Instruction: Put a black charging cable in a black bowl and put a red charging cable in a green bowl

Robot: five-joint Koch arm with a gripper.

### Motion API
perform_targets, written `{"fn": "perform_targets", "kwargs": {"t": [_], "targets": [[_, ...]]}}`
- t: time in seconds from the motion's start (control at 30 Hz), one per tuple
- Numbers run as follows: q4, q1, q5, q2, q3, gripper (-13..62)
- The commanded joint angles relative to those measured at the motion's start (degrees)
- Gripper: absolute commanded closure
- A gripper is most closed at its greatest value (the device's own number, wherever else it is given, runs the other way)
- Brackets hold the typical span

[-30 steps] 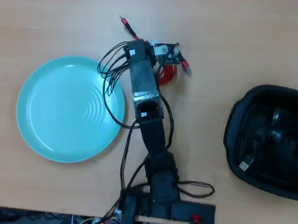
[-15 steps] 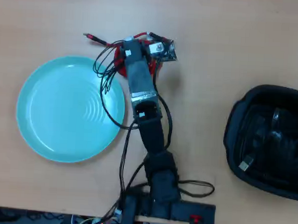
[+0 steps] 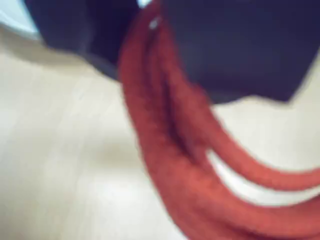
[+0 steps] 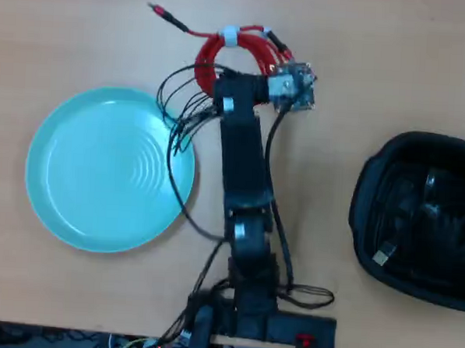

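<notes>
1. The red charging cable (image 4: 237, 51) is a round coil bound by a white tie, seen in the overhead view at the far end of the arm (image 4: 244, 171), its plug ends trailing to the upper left and the upper right. In the wrist view the red strands (image 3: 170, 150) fill the middle of the frame, blurred, running down from the dark body of the hand — light wood shows beneath them.
2. The hand (image 4: 236, 79) sits over the near edge of the coil. Whether it is clamped on the coil I cannot tell: the arm covers its tips from above and the wrist view is too blurred.
3. The green bowl (image 4: 69, 173) lies on the tabletop (image 4: 363, 64) left of the arm in the overhead view, near the coil but apart from it, with nothing in it.
4. The black bowl (image 4: 367, 204) stands at the right edge of that view, well apart from the coil — the black charging cable (image 4: 418, 199) lies inside it, a pale plug end showing near its lower left corner.
</notes>
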Motion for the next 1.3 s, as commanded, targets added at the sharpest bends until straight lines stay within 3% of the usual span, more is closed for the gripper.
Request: {"fn": "perform_targets", "kwargs": {"t": [0.0, 0.37, 0.83, 1.07, 1.17, 1.27], "targets": [[0.4, -1.3, 1.1, 19.0, -2.2, 55.7], [-0.2, -27.0, 9.8, 21.1, -2.0, 55.7], [-5.3, -48.2, 21.4, -6.1, -3.3, 55.5], [-6.2, -52.0, 23.8, -8.8, -2.6, 54.8], [-6.4, -52.2, 24.0, -11.5, -3.5, 49.6], [-6.2, -52.1, 25.8, -12.7, -3.5, 38.8]]}}
